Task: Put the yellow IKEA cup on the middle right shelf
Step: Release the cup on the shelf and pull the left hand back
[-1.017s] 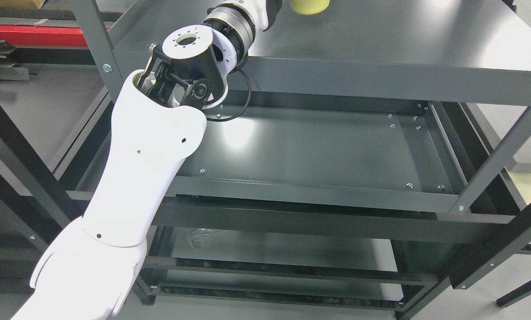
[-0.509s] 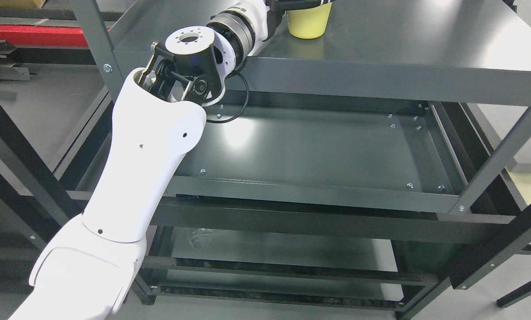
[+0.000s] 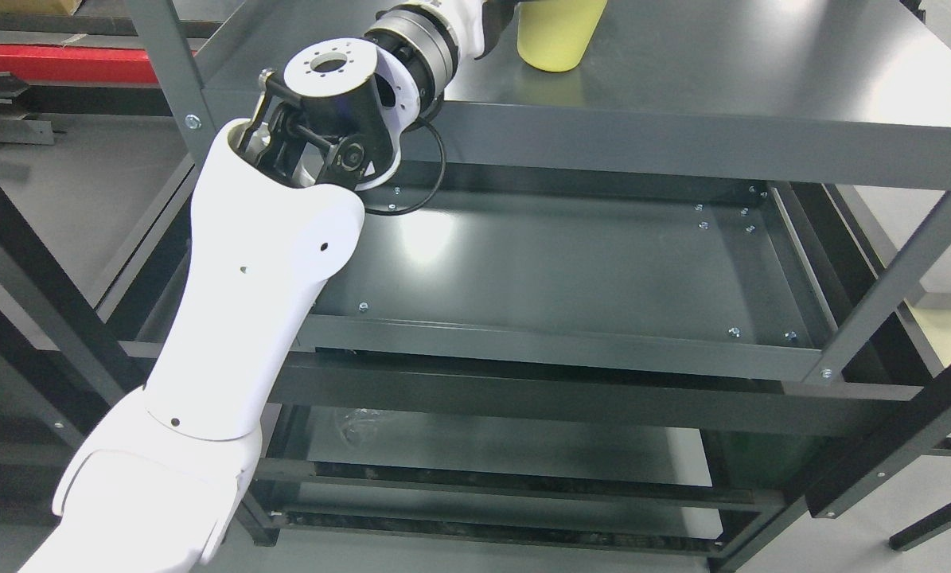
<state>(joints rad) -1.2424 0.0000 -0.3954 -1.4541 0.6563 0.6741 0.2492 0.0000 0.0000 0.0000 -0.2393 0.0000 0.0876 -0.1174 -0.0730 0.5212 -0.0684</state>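
One yellow cup [image 3: 559, 36] — one arm [image 3: 260, 263]

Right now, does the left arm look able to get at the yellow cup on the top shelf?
Probably yes: the left arm already extends beside the yellow cup on the top shelf, nothing between them; its hand is cut off.

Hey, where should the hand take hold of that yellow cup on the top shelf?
Probably around the side wall of the yellow cup, coming in level from its left, where the left arm already reaches. It stands upright and tapers downward; its rim is cut off by the frame.
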